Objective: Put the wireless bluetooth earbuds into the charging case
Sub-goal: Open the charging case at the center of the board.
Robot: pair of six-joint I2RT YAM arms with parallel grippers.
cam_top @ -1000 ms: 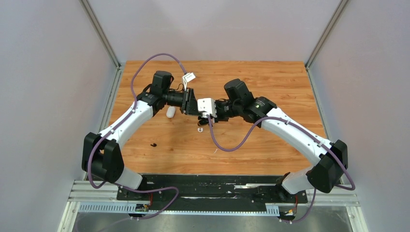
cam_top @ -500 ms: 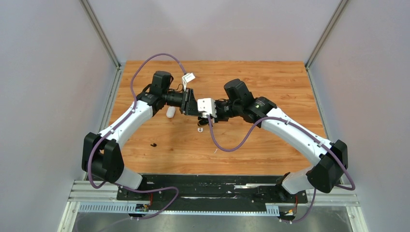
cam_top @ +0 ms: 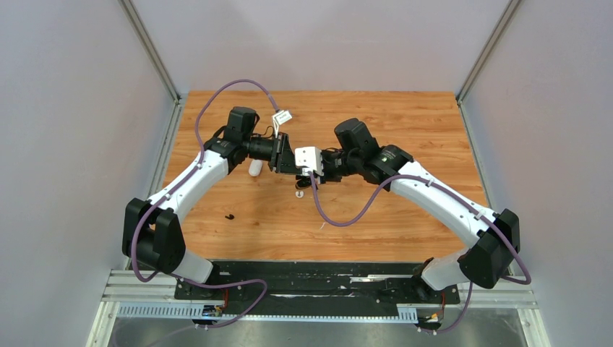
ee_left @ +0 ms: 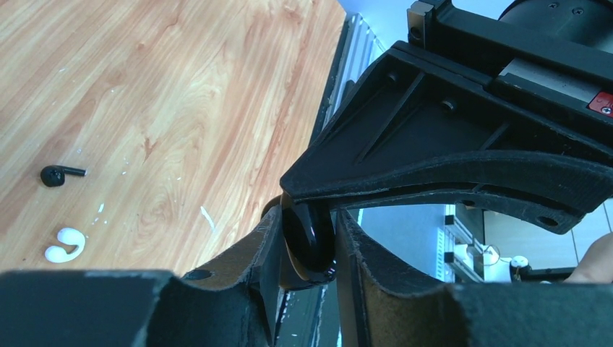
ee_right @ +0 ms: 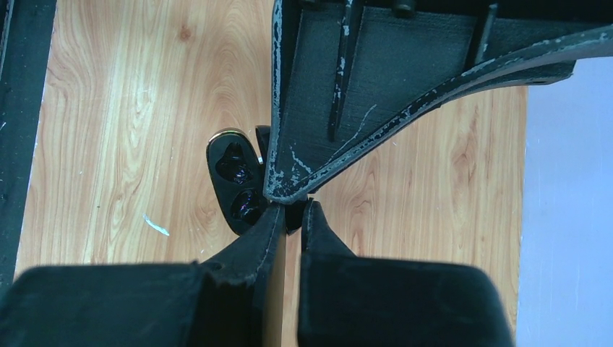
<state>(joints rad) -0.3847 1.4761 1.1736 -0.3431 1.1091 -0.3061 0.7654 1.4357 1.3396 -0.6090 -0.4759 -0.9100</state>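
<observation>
Both grippers meet above the middle of the table on a glossy black charging case (ee_left: pixel 309 242). My left gripper (ee_left: pixel 307 233) is part open around its body. In the right wrist view the case (ee_right: pixel 235 181) lies open, showing two dark wells and a gold rim; I cannot tell what the wells hold. My right gripper (ee_right: pixel 293 211) is shut on the case's edge beside the left finger. A black earbud (ee_left: pixel 54 174) and a white earbud (ee_left: pixel 63 243) lie on the table. In the top view the black earbud (cam_top: pixel 230 216) and the white earbud (cam_top: pixel 298 193) lie in front of the grippers (cam_top: pixel 300 176).
A white pebble-shaped case (cam_top: pixel 254 168) lies on the wood under my left arm. A small white fleck (cam_top: pixel 323 226) marks the table nearer the front. Grey walls with metal rails (cam_top: pixel 155 166) stand on both sides of the wooden table (cam_top: pixel 405 116).
</observation>
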